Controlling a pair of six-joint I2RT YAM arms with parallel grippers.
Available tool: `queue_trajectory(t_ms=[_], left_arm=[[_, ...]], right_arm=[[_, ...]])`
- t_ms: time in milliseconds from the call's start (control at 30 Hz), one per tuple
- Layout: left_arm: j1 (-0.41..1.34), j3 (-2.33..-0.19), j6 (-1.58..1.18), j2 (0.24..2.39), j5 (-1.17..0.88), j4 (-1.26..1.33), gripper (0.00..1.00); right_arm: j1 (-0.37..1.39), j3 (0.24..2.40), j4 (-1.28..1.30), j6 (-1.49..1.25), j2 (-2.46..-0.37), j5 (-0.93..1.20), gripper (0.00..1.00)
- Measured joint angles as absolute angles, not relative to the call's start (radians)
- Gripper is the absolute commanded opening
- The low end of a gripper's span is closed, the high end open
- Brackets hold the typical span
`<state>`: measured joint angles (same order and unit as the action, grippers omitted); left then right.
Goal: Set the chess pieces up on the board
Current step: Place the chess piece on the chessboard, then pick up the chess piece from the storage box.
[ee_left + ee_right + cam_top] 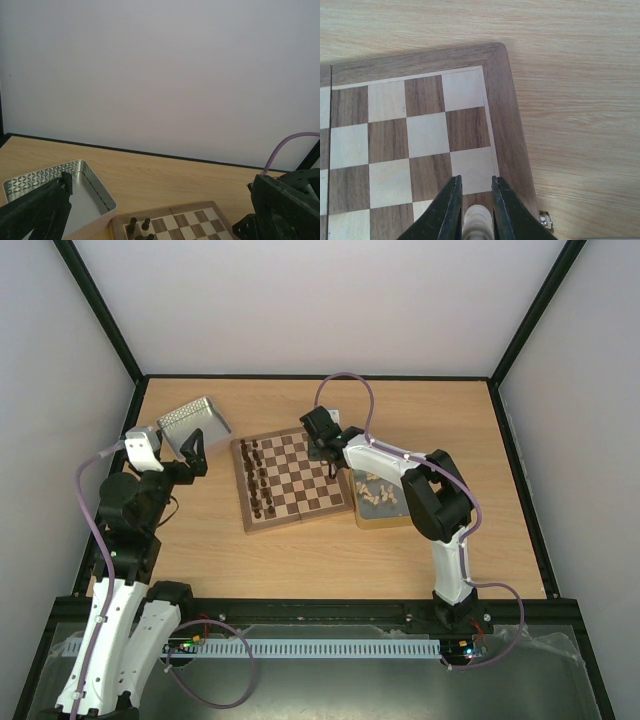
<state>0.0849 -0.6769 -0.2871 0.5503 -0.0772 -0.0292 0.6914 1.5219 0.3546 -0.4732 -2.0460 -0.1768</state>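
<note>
The board (pixel 310 485) lies mid-table, with dark brown pieces (pixel 257 480) lined up along its left side. My right gripper (pixel 330 462) hangs over the board's far right corner. In the right wrist view its jaws (pixel 476 180) stand narrow, closely hugging a cream chess piece (pixel 478 220) that is upright over a dark square in the board's (pixel 425 135) edge column. More cream chess pieces (pixel 375 490) lie in a tin right of the board. My left gripper (pixel 193 452) is wide open and empty, left of the board (pixel 195 220).
An empty metal tin (pixel 195 420) sits at the far left, beside the left gripper's finger (pixel 45 210). The tin holding the cream pieces (pixel 385 523) touches the board's right edge. A small metal clasp (pixel 546 219) sticks out of the board's side.
</note>
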Motion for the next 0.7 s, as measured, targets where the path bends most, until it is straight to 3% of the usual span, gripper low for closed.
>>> queue_trajectory(t_ms=[367,533,700], left_arm=[[0.085,-0.677,-0.287,0.553,-0.077,-0.029,1.0],[0.085,-0.677,-0.287,0.558,-0.078,-0.029,1.0],[0.085,-0.677,-0.287,0.568,-0.078,-0.029,1.0]], right_arm=[[0.691,1.587,0.383,-0.479,-2.04,-0.166,0.41],[0.684,1.536,0.39,-0.487,-1.941,-0.171,0.43],[0.644,1.348,0.387,-0.511,-1.721,-0.186,0.43]])
